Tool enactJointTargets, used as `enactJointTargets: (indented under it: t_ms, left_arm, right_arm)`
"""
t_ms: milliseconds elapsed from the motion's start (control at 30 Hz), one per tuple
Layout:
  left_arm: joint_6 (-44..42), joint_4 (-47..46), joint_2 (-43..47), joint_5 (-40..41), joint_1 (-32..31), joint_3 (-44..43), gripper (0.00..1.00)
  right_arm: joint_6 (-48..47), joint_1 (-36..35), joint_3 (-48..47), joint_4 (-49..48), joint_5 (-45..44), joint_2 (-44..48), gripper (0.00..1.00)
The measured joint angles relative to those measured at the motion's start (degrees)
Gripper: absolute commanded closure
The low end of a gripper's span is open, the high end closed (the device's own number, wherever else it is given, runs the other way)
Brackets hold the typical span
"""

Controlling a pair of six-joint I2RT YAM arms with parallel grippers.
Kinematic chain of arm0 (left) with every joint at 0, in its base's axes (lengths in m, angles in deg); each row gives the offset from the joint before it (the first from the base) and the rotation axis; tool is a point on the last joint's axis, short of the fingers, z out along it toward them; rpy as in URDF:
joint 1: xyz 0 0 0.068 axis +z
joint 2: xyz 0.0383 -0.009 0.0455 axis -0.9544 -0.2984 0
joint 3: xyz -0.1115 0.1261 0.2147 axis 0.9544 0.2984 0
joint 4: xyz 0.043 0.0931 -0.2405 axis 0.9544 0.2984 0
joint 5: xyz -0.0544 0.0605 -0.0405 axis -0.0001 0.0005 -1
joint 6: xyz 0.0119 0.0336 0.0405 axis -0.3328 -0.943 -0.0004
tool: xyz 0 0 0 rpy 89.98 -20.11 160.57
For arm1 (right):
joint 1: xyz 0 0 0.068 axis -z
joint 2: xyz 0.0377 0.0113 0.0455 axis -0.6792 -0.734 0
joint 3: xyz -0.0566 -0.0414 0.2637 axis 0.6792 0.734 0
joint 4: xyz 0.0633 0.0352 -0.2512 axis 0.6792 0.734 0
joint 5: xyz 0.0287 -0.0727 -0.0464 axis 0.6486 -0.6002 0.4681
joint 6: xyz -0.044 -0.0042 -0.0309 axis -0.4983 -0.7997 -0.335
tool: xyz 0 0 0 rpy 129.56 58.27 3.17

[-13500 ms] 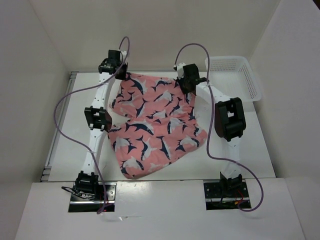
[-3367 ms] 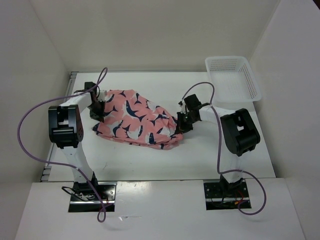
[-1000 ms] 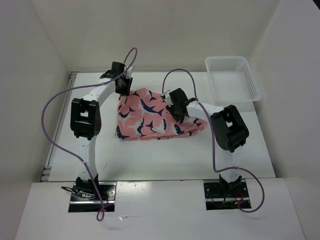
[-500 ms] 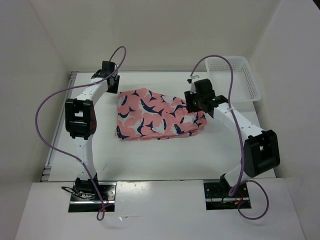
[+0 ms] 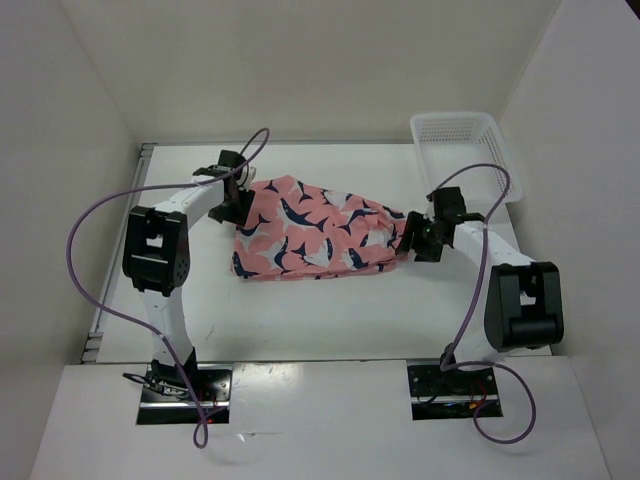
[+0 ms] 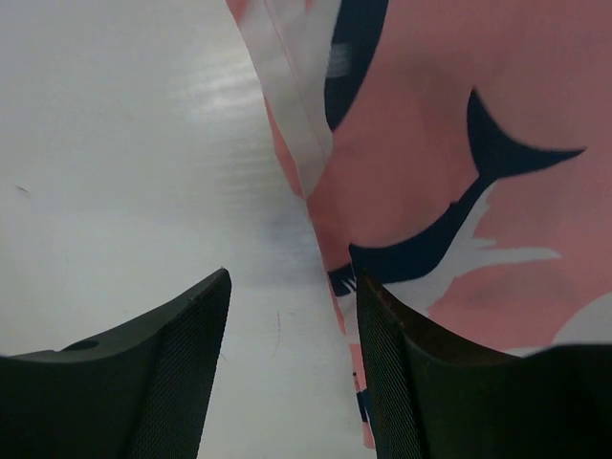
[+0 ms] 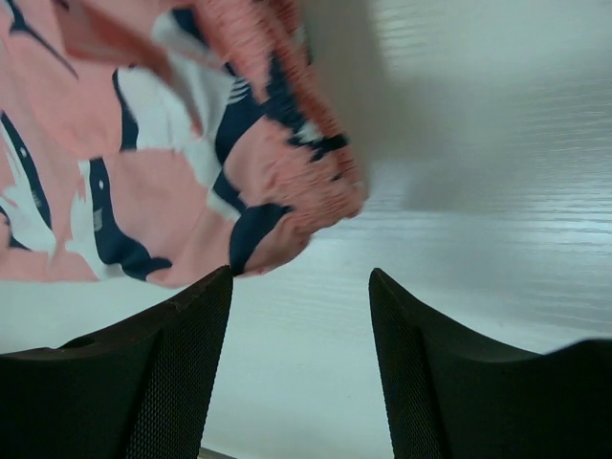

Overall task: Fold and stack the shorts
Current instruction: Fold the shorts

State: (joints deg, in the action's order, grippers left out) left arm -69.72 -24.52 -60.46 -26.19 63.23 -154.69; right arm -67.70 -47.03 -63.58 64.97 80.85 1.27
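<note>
The folded shorts (image 5: 315,228) lie on the counter (image 5: 300,310) between my left jaws and right jaws, both released, gaping at opposite ends.

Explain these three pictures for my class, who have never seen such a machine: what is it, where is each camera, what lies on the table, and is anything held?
These are two robot arms bolted side by side. The wide picture looks down from above; each close-up comes from a camera on one wrist. On the white table lie folded coral shorts with a shark print, and a white mesh basket sits in the far right corner. The left gripper and the right gripper stand open at opposite ends of the shorts; neither holds anything.
</note>
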Motion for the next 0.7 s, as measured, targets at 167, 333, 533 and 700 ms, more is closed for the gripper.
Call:
enactJointTargets:
  t_ms: [167,333,533,700]
  left_arm:
    - [0.0,3.0,0.0,-2.3,0.3,3.9,0.37]
    - [0.0,3.0,0.4,-3.7,0.3,6.4,0.37]
    - [0.0,3.3,0.6,-4.7,0.4,6.7,0.37]
    - [0.0,3.9,0.6,-5.2,0.4,6.7,0.37]
  right_arm:
    - [3.9,3.9,0.0,-2.4,2.5,-2.9,0.34]
    - [6.6,3.8,0.6,-4.7,4.3,-6.3,0.34]
    - [9.3,3.8,0.9,-6.8,4.1,-8.7,0.37]
    - [10.0,3.8,-2.9,-7.3,1.9,-12.2,0.42]
